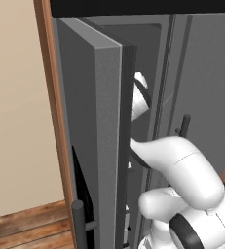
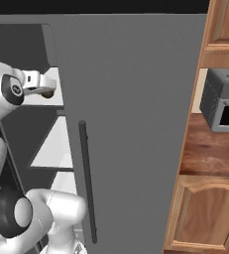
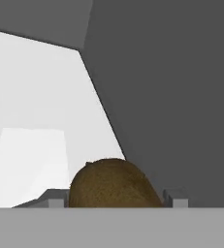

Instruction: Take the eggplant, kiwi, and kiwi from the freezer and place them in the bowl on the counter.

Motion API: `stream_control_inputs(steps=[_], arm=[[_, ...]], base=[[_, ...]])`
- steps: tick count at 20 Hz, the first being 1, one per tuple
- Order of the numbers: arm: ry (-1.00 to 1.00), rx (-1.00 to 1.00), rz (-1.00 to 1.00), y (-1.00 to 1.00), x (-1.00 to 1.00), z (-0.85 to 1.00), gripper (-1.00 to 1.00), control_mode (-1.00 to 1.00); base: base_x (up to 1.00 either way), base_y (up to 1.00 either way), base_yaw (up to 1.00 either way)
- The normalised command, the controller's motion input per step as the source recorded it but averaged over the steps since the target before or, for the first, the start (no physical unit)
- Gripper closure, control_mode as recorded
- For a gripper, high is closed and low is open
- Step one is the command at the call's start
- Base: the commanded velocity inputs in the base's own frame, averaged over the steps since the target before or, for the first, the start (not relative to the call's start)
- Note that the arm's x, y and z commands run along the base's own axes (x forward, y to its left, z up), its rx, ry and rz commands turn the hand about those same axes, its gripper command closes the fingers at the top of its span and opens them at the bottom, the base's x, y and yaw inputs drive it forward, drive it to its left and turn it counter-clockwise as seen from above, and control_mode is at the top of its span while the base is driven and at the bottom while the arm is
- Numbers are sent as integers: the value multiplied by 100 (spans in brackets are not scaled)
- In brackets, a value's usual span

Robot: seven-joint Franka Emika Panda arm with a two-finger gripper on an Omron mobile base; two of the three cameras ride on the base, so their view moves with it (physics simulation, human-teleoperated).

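In the hand view, 1 kiwi [image 3: 114, 184] sits at 6 o'clock between the 2 finger tips [image 3: 175, 198], which press against its flanks: the gripper [image 3: 116, 199] is clamped on the kiwi. Behind it, from 9 to 11 o'clock, lies a white shelf [image 3: 40, 111] of the freezer [image 3: 171, 87], whose dark grey wall runs from 12 to 4 o'clock.

In the right base view, the gripper [image 2: 45, 91] reaches into the freezer [image 2: 136, 124] at 9 o'clock, above a white shelf [image 2: 54, 144]. The counter [image 2: 210, 154] lies at 3 o'clock, with a toaster oven [image 2: 222, 106] on it.

In the left base view, the freezer door [image 1: 92, 141] stands open at centre.
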Motion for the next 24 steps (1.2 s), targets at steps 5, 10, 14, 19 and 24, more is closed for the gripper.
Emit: stream_control_inputs(steps=[5,10,14,19,24], arm=[[1,15,-13,-4,-100,0,100,-100],[8,15,-13,0,-100,0,100,-100],[0,0,0,0,0,0,100,100],[0,0,0,0,0,0,100,100],[0,0,0,0,0,0,100,100]], base=[[0,0,0],[0,0,0],[-100,-44,-19],[-99,-99,-25],[-14,-100,-23]])
